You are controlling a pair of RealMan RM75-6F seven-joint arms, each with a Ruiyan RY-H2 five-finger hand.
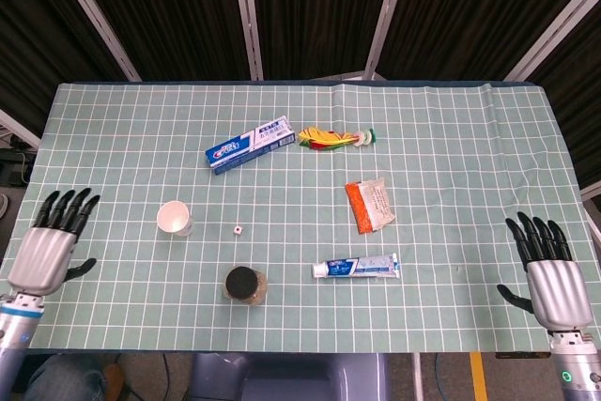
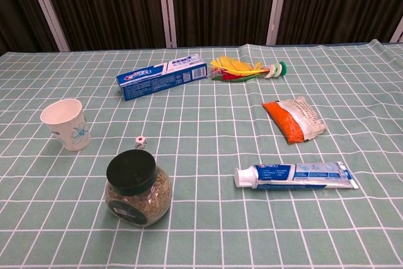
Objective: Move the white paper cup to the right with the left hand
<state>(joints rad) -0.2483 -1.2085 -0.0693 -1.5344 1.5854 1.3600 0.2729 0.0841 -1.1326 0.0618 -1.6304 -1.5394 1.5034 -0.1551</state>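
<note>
White paper cup (image 1: 176, 219) stands upright on the green checked tablecloth (image 1: 451, 138), left of centre, mouth up, blue flower print on its side in the chest view. Small die (image 1: 238, 230) lies just right of it; black-lidded jar (image 1: 244, 285) sits nearer and to the right, apart from the cup.

Left hand (image 1: 49, 246) is at the near-left of the table, well left of the cup, fingers extended and spread, holding nothing, not touching the cup. Right hand (image 1: 548, 274) is at the near-right edge, likewise spread and empty. Neither shows in the chest view.

Handling, judged: cup looks empty, so very light; thin paper wall, easily crushed or dented by a hard squeeze, and easy to tip if knocked at the rim. Best hold is probably round the mid-body, thumb on one side and fingers on the other, light pressure only. The cup narrows toward its base, so a loose grip could let it slide down out of the hand when lifted.

Risk: the die sits in the rightward path; lifting over it seems safer than sliding.
</note>
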